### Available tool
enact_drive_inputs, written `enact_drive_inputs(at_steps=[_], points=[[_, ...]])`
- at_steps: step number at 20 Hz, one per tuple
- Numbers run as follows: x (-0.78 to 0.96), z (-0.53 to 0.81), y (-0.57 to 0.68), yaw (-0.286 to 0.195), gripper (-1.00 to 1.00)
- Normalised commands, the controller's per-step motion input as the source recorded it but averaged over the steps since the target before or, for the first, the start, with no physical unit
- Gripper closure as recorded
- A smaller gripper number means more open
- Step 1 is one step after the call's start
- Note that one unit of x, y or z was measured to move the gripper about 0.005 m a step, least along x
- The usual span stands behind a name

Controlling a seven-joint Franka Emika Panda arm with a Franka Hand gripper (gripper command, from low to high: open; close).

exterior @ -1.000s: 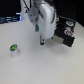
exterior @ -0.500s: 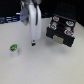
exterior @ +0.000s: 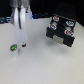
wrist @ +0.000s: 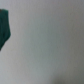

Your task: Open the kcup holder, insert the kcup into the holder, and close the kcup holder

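Open tabletop (exterior: 40, 62) spans frame centre and bottom. Obstacles: kcup holder (exterior: 60, 32) upper right, kcup (exterior: 13, 47) left, gripper (exterior: 22, 44) just beside it.

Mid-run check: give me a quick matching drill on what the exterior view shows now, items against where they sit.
Items:
1. kcup
2. kcup holder
3. pincer

Places:
A. at the exterior view's right, pods on top
B. on the table at the exterior view's left
C. low over the table, just beside the green-topped pod

Pairs: 1-B, 2-A, 3-C
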Motion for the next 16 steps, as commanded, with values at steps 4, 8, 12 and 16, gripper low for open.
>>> enact_drive_inputs(at_steps=[4, 8, 12, 16], points=[[-0.59, -0.41, -0.54, -0.228, -1.00], [-0.52, -0.45, -0.56, -0.230, -1.00], [-0.31, -0.35, -0.55, -0.244, -1.00], [0.07, -0.22, -0.39, -0.235, -1.00]])
